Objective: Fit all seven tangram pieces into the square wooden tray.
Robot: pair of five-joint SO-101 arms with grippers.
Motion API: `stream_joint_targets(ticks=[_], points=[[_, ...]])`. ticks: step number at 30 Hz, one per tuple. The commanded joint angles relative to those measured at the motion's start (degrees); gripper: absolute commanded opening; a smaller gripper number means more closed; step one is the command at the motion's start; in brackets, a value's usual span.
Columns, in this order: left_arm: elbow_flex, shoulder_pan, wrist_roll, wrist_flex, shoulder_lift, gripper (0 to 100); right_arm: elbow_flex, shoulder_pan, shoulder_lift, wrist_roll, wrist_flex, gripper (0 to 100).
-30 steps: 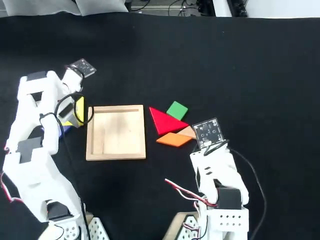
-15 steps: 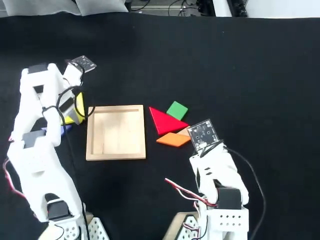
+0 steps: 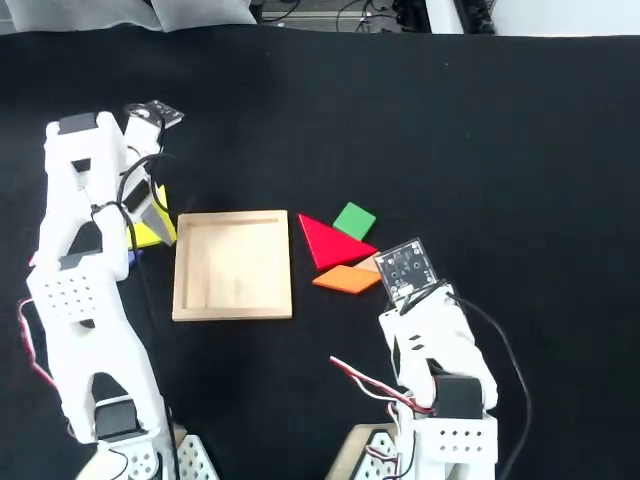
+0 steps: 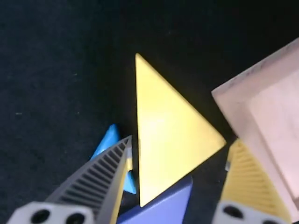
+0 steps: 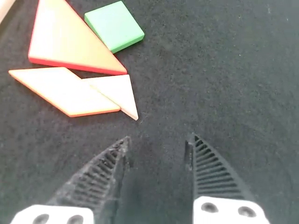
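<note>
straddling the yellow triangle, the left pincer stands wide, with one finger on each side of the piece and, as far as i can tell, not clamped on it. the triangle lies flat on the black counter just left of the square wooden tray, one corner close to the tray's wall. a small blue triangle and a violet-blue piece lie touching or just beside it on its near-left side, partly under the pincer.

the tray holds nothing. right of it, close together, lie the red triangle, the green square at its far side, the orange parallelogram at its near side and a pale small triangle tucked against the parallelogram. the right pincer hangs over bare counter near that pale triangle, jaws moderately wide, holding nothing.

i judge the task to be at its very start: the step in hand is the first pick, the yellow triangle. the next move calls for closing on two of its edges without nudging the blue neighbours. it then calls for lifting the piece clear of the tray's wall and setting it flat into a corner, long edge along the diagonal, so room remains for the red one.
</note>
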Motion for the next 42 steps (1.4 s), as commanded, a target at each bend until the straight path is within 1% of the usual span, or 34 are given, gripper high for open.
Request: stream_joint_targets(ticks=[1,8,12,17,20,24,28,33,36,39,42], points=[[-3.12,0.22,0.35,-0.18,0.97,33,-0.13,-0.35,-5.05,0.26,0.44,19.4],[-5.14,0.04,0.44,-0.62,1.85,33,-0.13,-0.35,-5.05,0.26,0.44,19.4],[-4.97,0.22,1.32,-2.37,1.85,32,-0.13,-0.35,-5.05,0.26,0.44,19.4],[-4.88,0.04,2.37,0.18,1.93,32,-0.04,-0.35,-4.97,0.26,0.44,19.4],[-4.88,-0.75,2.37,0.09,1.93,32,-0.04,-0.35,-4.97,0.26,0.44,19.4],[-3.30,-1.01,2.29,-4.22,4.22,32,-0.04,-0.35,-4.97,0.26,0.44,19.4],[-4.44,-1.10,2.37,-4.66,5.54,32,-0.04,-0.44,-4.97,0.26,0.44,19.4],[-6.02,-1.10,2.29,-4.66,5.54,22,-0.04,-0.44,-4.88,0.26,0.44,19.4],[-6.02,-1.19,2.29,-4.57,5.54,21,-0.04,-0.44,-4.88,0.26,0.44,19.4],[-7.08,-0.92,2.46,-2.20,5.45,21,-0.04,-0.44,-4.88,0.26,0.44,19.4],[-14.55,-0.22,2.73,5.98,5.45,21,-0.04,-0.44,-4.88,0.26,0.44,19.4]])
